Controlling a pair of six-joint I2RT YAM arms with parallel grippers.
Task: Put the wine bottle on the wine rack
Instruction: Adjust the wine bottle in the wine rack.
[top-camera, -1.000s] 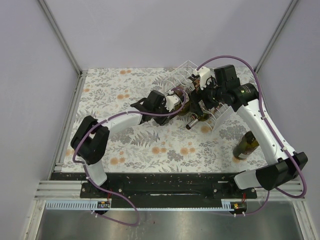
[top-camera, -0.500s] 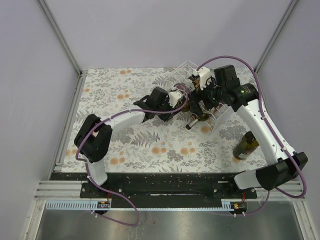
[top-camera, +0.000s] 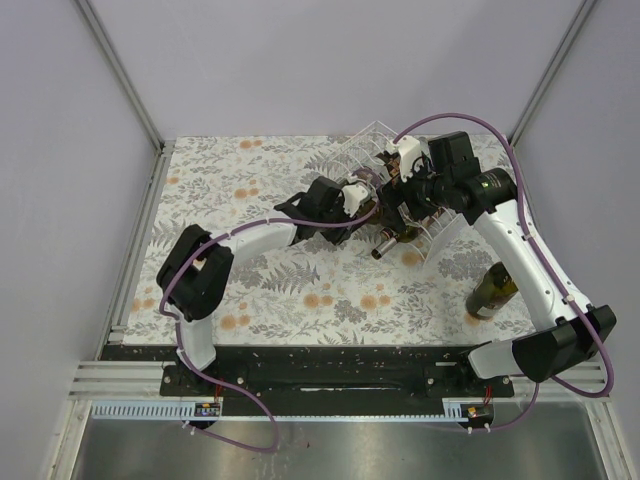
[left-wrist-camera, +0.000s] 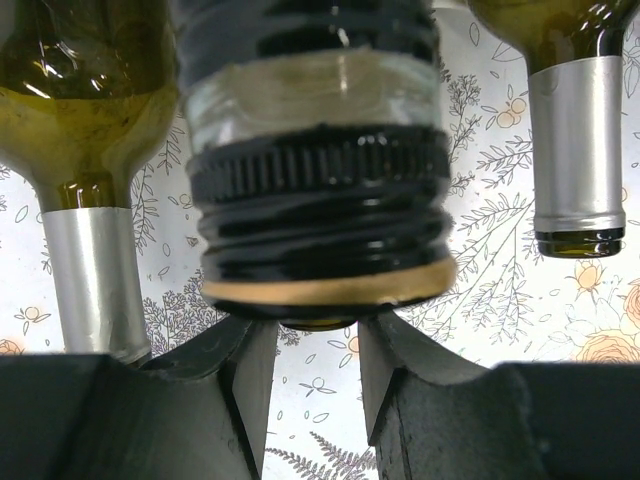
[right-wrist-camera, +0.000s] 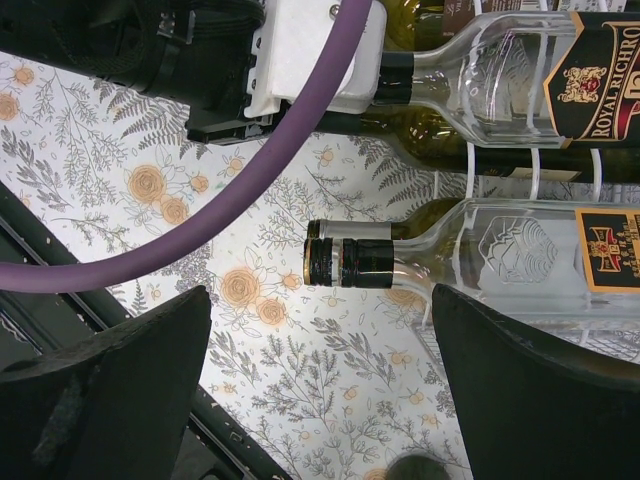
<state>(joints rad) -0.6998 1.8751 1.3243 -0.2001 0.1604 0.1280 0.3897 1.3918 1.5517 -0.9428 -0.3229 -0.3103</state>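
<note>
The clear ribbed wine rack (top-camera: 367, 140) stands at the back centre and holds several bottles lying down. A clear wine bottle with a black, gold-rimmed cap (left-wrist-camera: 320, 190) lies in an upper cradle. It also shows in the right wrist view (right-wrist-camera: 480, 70). My left gripper (top-camera: 366, 199) is at its cap. In the left wrist view the left gripper (left-wrist-camera: 315, 335) has its fingers apart, with the cap's end gripped between the fingertips. My right gripper (top-camera: 402, 190) hovers over the rack, and its fingers (right-wrist-camera: 120, 400) are spread wide and empty.
Green bottles lie either side of the capped one (left-wrist-camera: 90, 110) (left-wrist-camera: 575, 150). Another clear labelled bottle (right-wrist-camera: 500, 255) lies in a lower cradle. A green bottle (top-camera: 493, 290) stands on the floral table at the right, beside the right arm. Grey walls enclose the table.
My left arm has stretched further right and back toward the rack, bringing its gripper closer to the bottle necks. The right arm has barely moved.
</note>
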